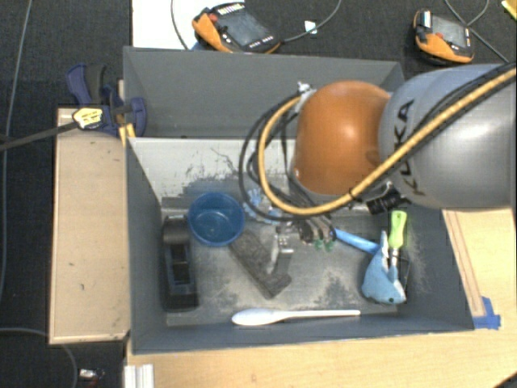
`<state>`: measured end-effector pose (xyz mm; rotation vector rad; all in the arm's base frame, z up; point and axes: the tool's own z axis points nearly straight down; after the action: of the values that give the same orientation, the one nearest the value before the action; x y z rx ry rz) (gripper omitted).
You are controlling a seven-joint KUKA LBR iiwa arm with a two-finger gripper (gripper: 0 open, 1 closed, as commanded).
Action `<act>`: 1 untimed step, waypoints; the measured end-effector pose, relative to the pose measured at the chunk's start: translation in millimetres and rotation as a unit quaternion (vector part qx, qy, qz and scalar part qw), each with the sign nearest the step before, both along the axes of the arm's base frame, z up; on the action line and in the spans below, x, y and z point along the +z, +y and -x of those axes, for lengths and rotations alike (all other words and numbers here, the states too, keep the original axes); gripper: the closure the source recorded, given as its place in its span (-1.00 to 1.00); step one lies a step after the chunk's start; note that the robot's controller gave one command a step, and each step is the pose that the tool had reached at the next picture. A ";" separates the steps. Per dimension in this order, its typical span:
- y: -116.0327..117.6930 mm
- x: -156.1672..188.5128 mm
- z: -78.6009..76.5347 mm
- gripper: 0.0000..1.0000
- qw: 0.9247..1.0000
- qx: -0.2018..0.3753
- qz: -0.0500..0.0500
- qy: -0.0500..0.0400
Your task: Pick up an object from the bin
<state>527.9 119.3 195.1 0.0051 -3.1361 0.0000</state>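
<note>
Grey block point(260, 267): seen lying mid-bin, between the blue cup point(216, 218) and the white spoon point(295, 317).
Gripper point(284, 247): placed just above the block's right edge.
Jaw state: cannot be told.
Risk: off-centre, the block may be pushed aside rather than gripped; the cup may be nudged.

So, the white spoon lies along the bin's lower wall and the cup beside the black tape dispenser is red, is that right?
Not quite: the camera view shows the cup is blue, not red. The white spoon does lie along the bin's lower wall, and the cup is beside the black tape dispenser.
</note>
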 end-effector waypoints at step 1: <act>-0.4 4.0 -1.1 -1.00 1.000 -0.001 -0.001 -0.003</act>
<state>529.1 118.8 199.0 0.0014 -3.1427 -0.0017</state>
